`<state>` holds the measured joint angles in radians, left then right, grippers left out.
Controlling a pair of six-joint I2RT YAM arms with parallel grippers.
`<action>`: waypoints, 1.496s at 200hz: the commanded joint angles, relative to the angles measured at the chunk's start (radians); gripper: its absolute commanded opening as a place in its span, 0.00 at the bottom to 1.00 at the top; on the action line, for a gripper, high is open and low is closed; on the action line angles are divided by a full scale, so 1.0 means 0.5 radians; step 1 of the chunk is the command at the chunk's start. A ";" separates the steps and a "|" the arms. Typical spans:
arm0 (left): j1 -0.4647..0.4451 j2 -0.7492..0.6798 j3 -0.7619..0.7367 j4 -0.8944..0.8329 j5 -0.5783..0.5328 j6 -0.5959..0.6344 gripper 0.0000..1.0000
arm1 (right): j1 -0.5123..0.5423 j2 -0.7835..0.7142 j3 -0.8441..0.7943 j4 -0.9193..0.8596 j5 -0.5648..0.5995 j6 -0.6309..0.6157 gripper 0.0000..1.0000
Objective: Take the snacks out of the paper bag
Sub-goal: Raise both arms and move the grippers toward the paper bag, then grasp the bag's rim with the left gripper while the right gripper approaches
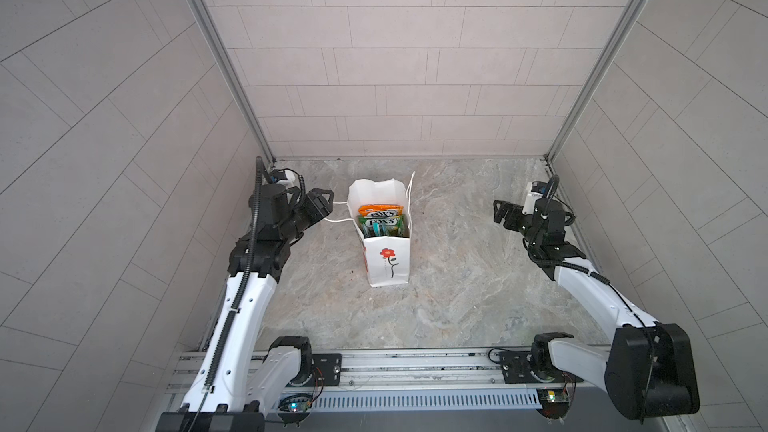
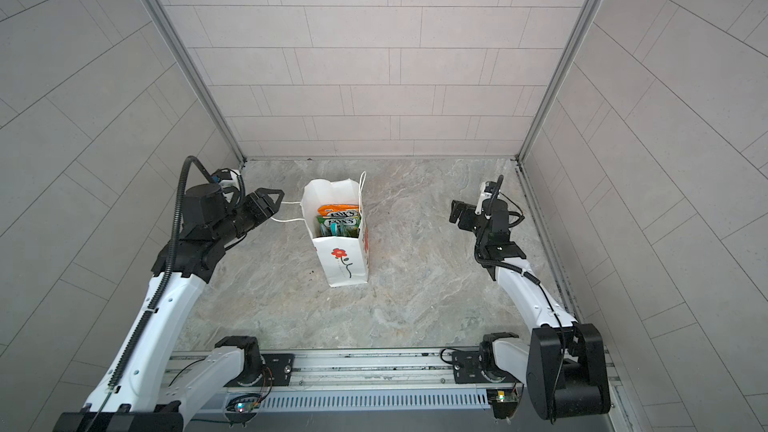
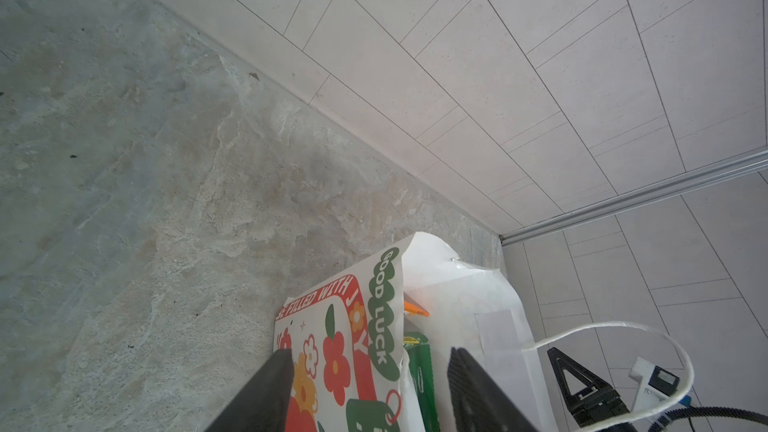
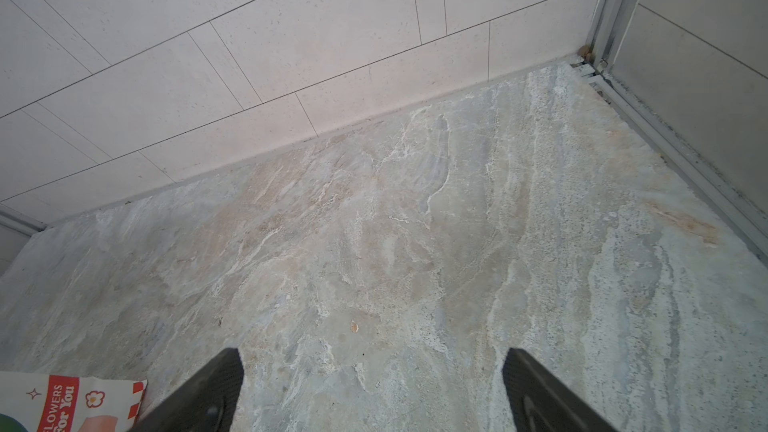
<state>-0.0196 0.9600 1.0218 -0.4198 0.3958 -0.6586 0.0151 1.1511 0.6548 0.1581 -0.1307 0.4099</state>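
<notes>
The white paper bag (image 1: 388, 268) (image 2: 340, 272) stands upright mid-table, its red flower facing the front. Snacks stand in its open top: an orange packet (image 1: 380, 209) (image 2: 338, 209) at the back and green ones (image 1: 382, 223) (image 2: 338, 224) in front. My left gripper (image 1: 330, 205) (image 2: 277, 205) hovers just left of the bag's rim, beside the cord handle (image 1: 338, 221) that loops toward it. In the left wrist view the left gripper (image 3: 370, 357) is open, framing the bag's printed side (image 3: 332, 326) and a green packet (image 3: 419, 371); the cord (image 3: 615, 326) passes outside the fingers. My right gripper (image 1: 498, 211) (image 2: 455, 211) (image 4: 372, 353) is open and empty, far right.
Tiled walls (image 1: 415, 118) close in the marble tabletop (image 1: 457, 284) at the back and both sides. A metal rail (image 1: 415, 363) carrying both arm bases runs along the front edge. The bag's second cord handle (image 1: 411, 189) sticks up at its right rear corner.
</notes>
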 commanded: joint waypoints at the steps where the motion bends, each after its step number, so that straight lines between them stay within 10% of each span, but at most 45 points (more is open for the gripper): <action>1: -0.004 0.017 0.078 -0.052 0.110 0.016 0.58 | 0.010 0.007 0.050 -0.044 -0.015 0.015 0.99; 64: -0.004 0.046 0.061 -0.032 0.175 0.001 0.34 | 0.010 0.047 0.060 -0.060 -0.028 0.019 0.99; 107: -0.002 0.076 0.050 0.047 0.192 -0.008 0.00 | 0.021 0.104 0.079 -0.065 -0.087 0.015 0.99; 223: -0.003 0.447 0.303 0.392 0.274 0.281 0.00 | 0.519 0.529 0.042 0.195 -0.548 0.114 0.92; 299: -0.009 0.781 0.601 0.556 0.528 0.464 0.00 | 1.008 0.899 0.170 0.512 -0.618 0.321 0.66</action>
<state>-0.0208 1.3182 1.2343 -0.2543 0.6125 -0.4656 0.4759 1.5558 0.7029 0.3115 -0.4202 0.5106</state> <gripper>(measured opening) 0.058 0.698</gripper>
